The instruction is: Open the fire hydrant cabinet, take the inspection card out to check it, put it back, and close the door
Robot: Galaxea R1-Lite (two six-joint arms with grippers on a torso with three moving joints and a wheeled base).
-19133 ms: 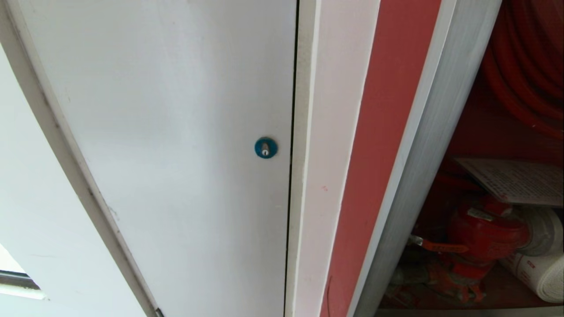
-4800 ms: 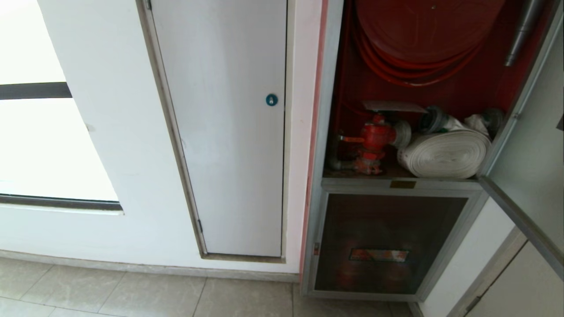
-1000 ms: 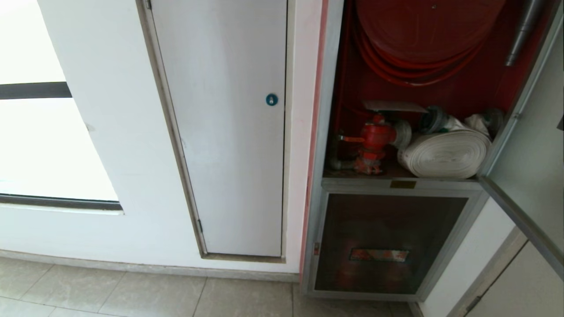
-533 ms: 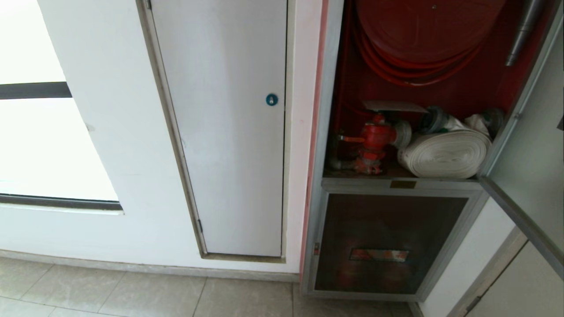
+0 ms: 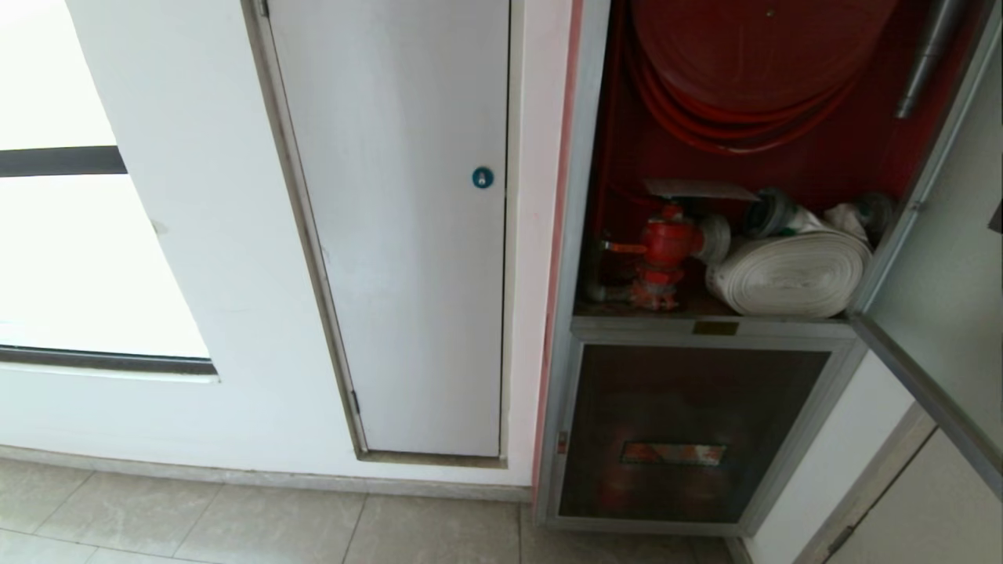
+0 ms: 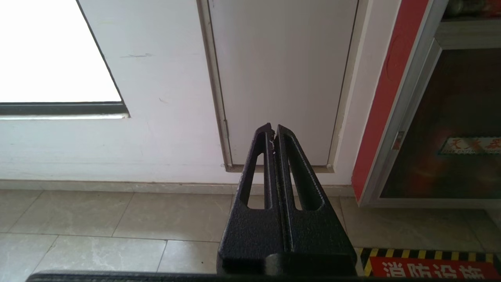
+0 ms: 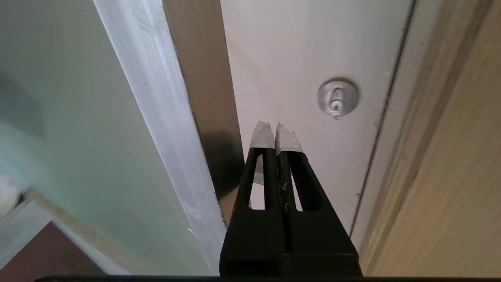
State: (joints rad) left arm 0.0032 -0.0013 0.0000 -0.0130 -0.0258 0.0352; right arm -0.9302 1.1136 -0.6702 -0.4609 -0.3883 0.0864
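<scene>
White characters "消防设施" are printed on a red floor sign (image 6: 432,269); the lower glass panel's label (image 6: 471,145) is illegible.

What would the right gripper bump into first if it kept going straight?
Probably the pale panel with the round silver lock, just beside the door frame. The right gripper is shut; depth is unclear.

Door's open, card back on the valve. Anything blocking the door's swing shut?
Nothing visible does. The door stands open at the cabinet's right; the inspection card and hose roll sit inside the frame. The right gripper is behind its edge.
</scene>
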